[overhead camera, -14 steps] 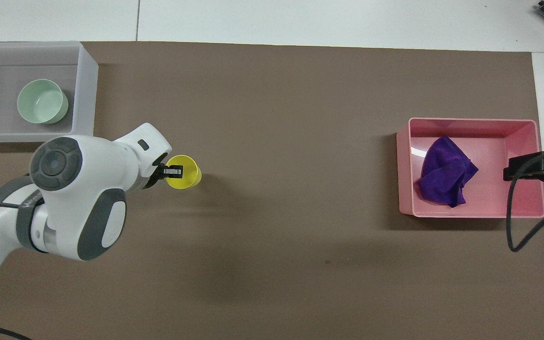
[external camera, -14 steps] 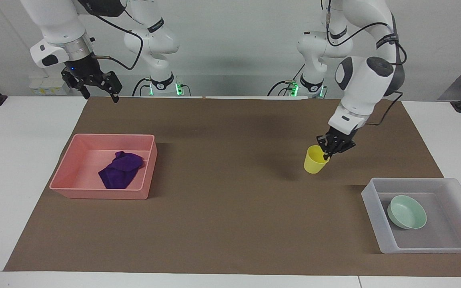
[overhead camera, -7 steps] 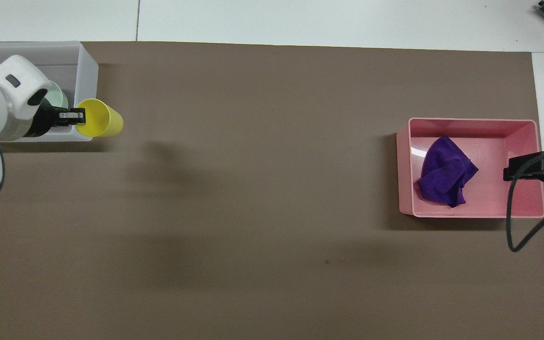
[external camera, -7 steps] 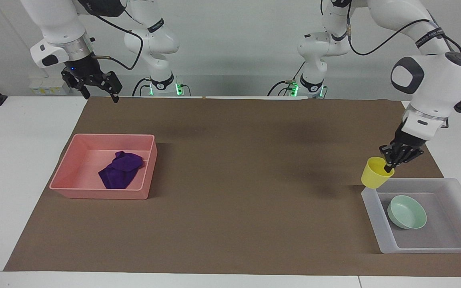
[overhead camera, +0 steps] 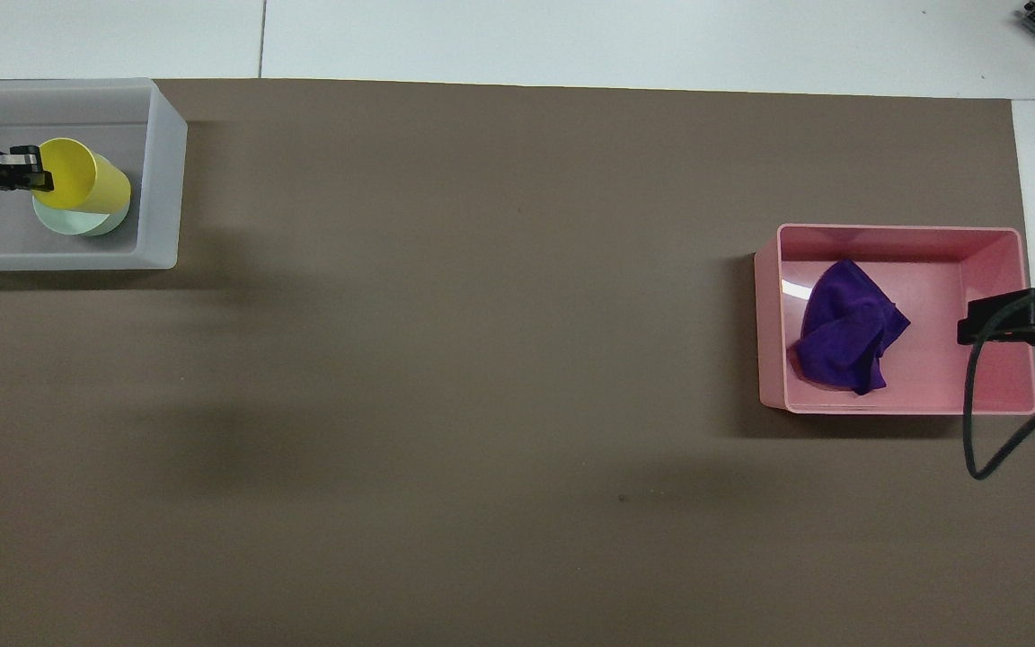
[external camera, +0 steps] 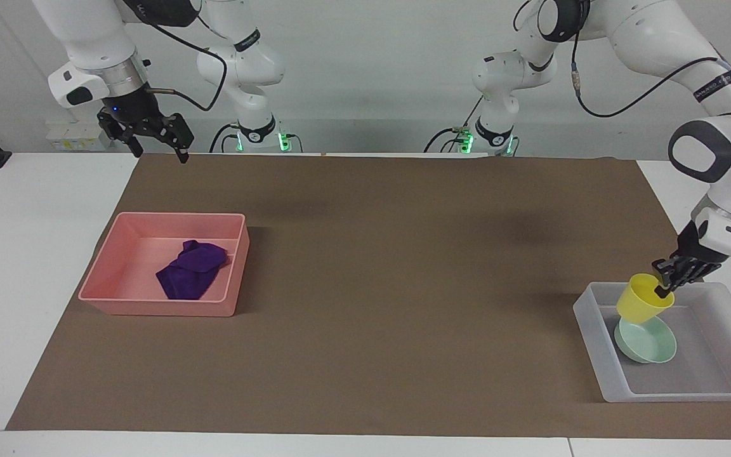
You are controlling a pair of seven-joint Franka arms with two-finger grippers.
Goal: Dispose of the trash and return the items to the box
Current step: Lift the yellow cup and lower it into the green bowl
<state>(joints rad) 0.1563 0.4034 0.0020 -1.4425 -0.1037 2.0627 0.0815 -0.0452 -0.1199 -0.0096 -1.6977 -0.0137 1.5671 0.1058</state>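
Observation:
My left gripper (external camera: pixel 662 290) (overhead camera: pixel 30 172) is shut on the rim of the yellow cup (external camera: pixel 641 299) (overhead camera: pixel 86 177) and holds it tilted over the translucent box (external camera: pixel 600 362) (overhead camera: pixel 163 162), just above the mint-green bowl (external camera: pixel 650 343) (overhead camera: pixel 77 223) that lies in it. The purple cloth (external camera: pixel 190 268) (overhead camera: pixel 844 329) lies crumpled in the pink tray (external camera: pixel 175 308) (overhead camera: pixel 904 409). My right gripper (external camera: pixel 155 141) waits open, high over the mat's edge at the right arm's end of the table; in the overhead view only part of it (overhead camera: pixel 1021 323) shows over the pink tray's edge.
A brown mat (external camera: pixel 365 285) (overhead camera: pixel 499 359) covers the middle of the white table. A black cable (overhead camera: pixel 976 422) hangs from the right arm over the pink tray's corner.
My left gripper has carried the yellow cup from the mat toward the left arm's end of the table, over the box wall, to above the green bowl. The right arm has not moved.

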